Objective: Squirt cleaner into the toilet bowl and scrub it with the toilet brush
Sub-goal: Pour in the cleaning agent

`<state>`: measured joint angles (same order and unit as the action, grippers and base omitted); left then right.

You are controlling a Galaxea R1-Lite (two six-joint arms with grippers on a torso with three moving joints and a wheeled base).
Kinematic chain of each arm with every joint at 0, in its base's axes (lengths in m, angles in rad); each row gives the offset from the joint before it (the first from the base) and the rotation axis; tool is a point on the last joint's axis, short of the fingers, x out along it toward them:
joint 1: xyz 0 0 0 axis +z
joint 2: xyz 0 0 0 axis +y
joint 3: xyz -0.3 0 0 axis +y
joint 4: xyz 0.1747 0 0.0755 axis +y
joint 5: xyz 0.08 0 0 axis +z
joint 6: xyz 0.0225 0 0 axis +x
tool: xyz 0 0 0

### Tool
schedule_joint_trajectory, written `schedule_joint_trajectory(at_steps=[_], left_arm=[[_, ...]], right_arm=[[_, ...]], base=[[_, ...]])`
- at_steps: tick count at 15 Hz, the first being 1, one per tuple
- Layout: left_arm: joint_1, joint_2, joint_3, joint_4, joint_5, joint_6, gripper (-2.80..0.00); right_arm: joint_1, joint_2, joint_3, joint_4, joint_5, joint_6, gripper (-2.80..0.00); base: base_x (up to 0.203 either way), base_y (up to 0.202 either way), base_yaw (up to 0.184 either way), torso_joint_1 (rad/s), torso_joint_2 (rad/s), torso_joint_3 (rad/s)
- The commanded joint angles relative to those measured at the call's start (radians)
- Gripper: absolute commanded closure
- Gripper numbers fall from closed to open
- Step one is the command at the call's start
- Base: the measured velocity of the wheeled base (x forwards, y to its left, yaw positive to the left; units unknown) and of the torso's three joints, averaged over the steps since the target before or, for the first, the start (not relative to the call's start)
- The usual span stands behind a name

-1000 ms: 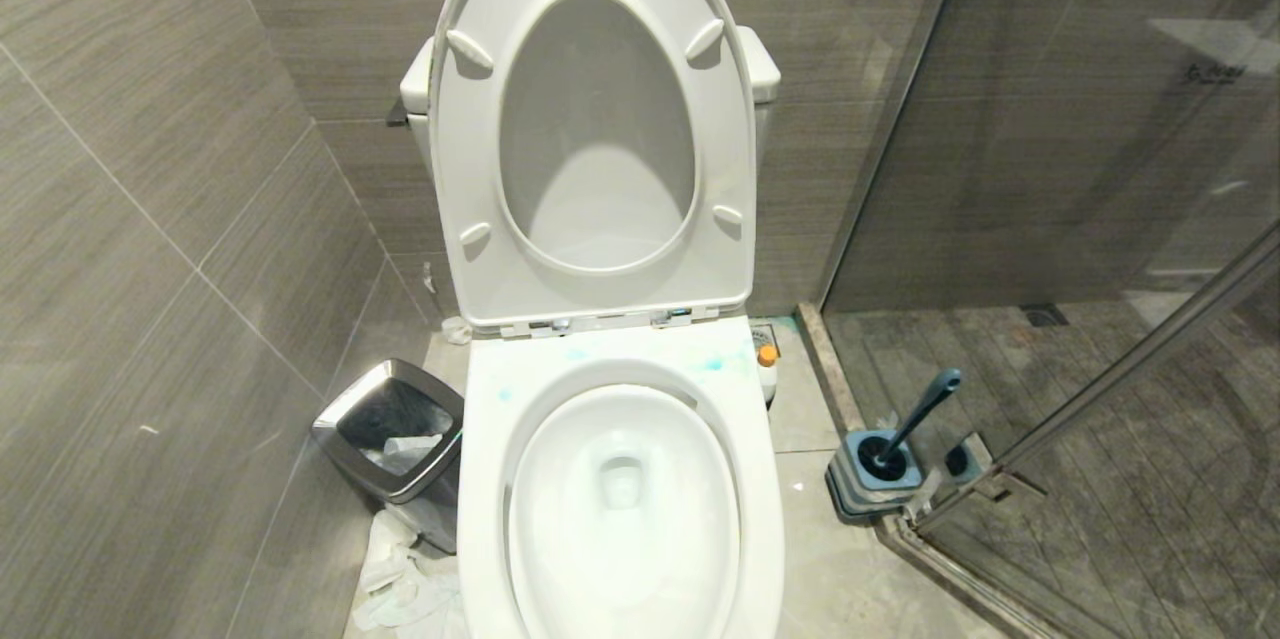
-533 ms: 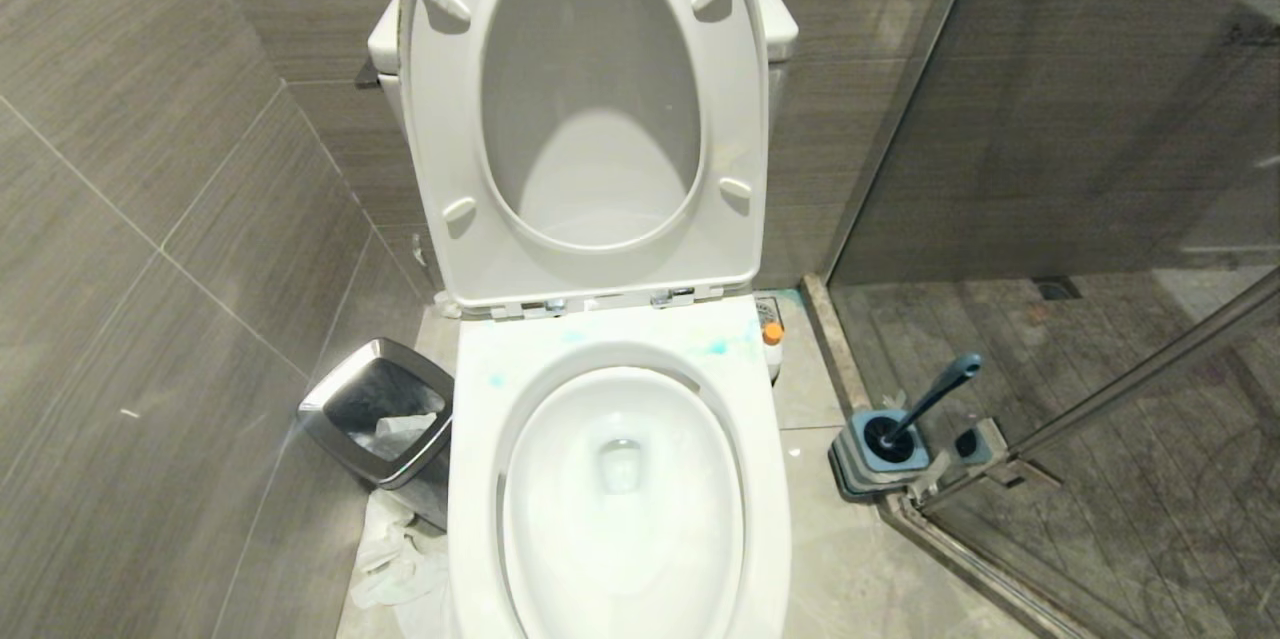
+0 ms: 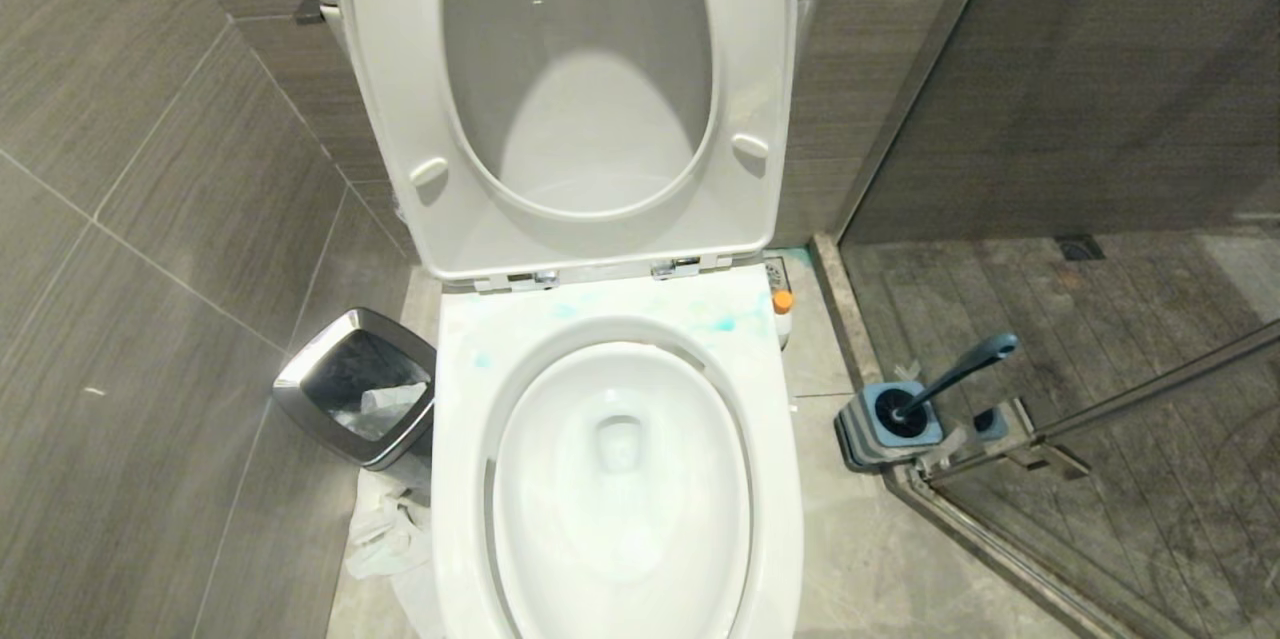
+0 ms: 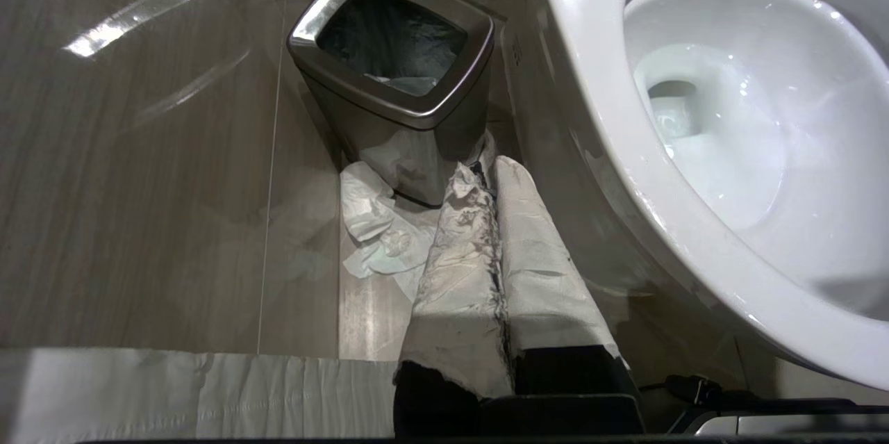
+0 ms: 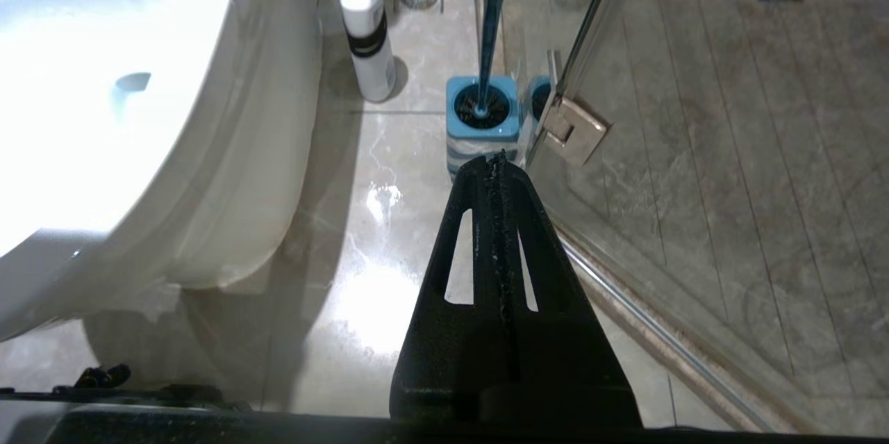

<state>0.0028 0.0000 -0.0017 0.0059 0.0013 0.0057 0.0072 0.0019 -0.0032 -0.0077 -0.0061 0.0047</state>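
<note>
Toilet bowl: I see the big shiny white toilet bowl [image 3: 620,479] right below me, in the middle of the head view, with its white seat and lid [image 3: 570,99] tipped up against the tank.
Cleaner: I spot pale blue smears of cleaner [image 3: 715,323] on the flat back rim, near the hinges.
Bottle: a white bottle with an orange cap [image 5: 367,27] stands upright on the floor just beside the bowl, on my right.
Toilet brush: the dark teal toilet brush [image 3: 955,374] sits in its square blue holder [image 3: 885,429] on the floor to my right, near the glass shower door [image 3: 1100,219]. Its handle leans.
Waste bin: a dark bin with a steel rim [image 3: 358,389] stands on my left, with crumpled white paper [image 4: 378,235] on the floor by it.
Left gripper: my left gripper [image 4: 496,183], wrapped in white paper, hangs low between bin and bowl, fingers pressed together, holding nothing.
Right gripper: my black right gripper [image 5: 494,166] points at the brush holder, fingers pressed together, empty.
</note>
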Motion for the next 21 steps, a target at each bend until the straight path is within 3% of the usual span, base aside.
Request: schedule_joint_trajectory(at_steps=[1, 16, 21], left_arm=[[0.0, 0.002, 0.0, 0.0, 0.0, 0.0, 0.0], [0.0, 0.002, 0.0, -0.001, 0.0, -0.001, 0.0], [0.0, 0.002, 0.0, -0.001, 0.0, -0.001, 0.0]], right_arm=[[0.0, 0.001, 0.0, 0.0, 0.0, 0.0, 0.0], [0.0, 0.0, -0.001, 0.005, 0.0, -0.004, 0.0], [0.0, 0.04, -0.118, 0.237, -0.006, -0.003, 0.0]], base=[[0.0, 0.0, 0.0, 0.002, 0.0, -0.199], [0.0, 0.0, 0.0, 0.004, 0.0, -0.162], [0.0, 0.0, 0.0, 0.0, 0.0, 0.0]])
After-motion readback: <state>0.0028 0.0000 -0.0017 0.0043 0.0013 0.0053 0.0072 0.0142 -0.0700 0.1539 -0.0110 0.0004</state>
